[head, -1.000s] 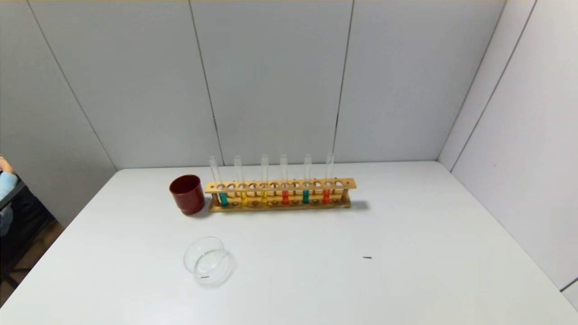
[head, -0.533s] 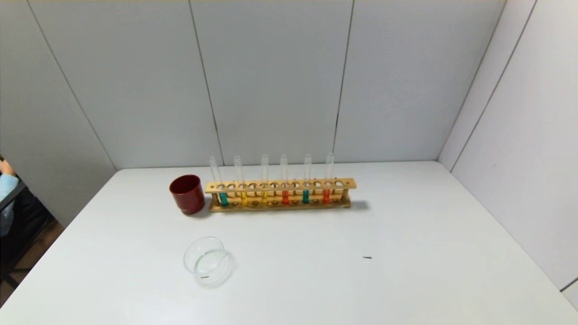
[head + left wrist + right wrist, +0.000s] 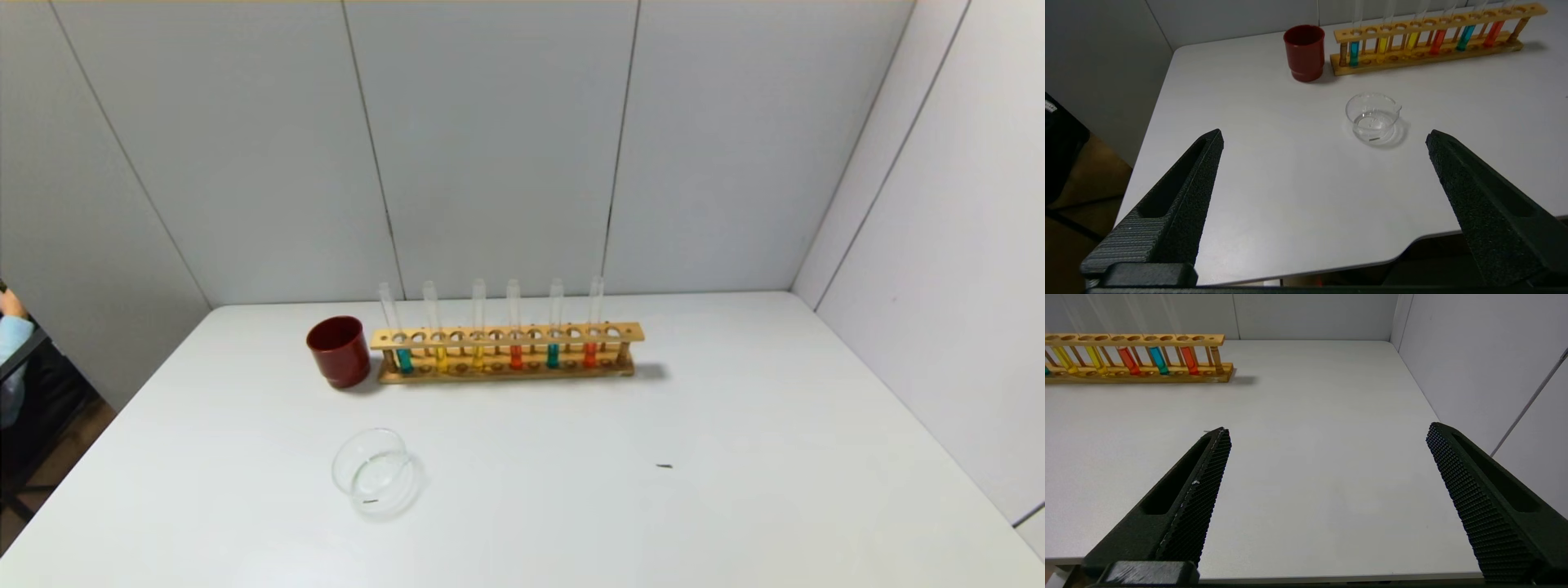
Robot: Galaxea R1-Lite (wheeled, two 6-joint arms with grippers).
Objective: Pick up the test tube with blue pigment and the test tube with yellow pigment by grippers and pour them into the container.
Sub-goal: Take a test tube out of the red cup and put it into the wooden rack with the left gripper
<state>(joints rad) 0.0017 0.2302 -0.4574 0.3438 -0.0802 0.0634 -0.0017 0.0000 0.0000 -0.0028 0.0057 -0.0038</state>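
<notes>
A wooden rack (image 3: 506, 353) at the back of the white table holds several upright tubes. Blue-teal tubes stand at its left end (image 3: 403, 359) and right of centre (image 3: 553, 354); two yellow tubes (image 3: 441, 358) (image 3: 478, 356) stand between them. The clear glass container (image 3: 371, 471) sits in front of the rack, left of centre. Neither gripper shows in the head view. My left gripper (image 3: 1325, 136) is open and empty over the table's near left edge, with the container (image 3: 1373, 118) ahead. My right gripper (image 3: 1327, 430) is open and empty over the near right edge.
A dark red cup (image 3: 338, 351) stands just left of the rack. Orange-red tubes (image 3: 515, 356) (image 3: 589, 354) stand among the others. A small dark speck (image 3: 664, 466) lies right of centre. Grey walls close the back and right side.
</notes>
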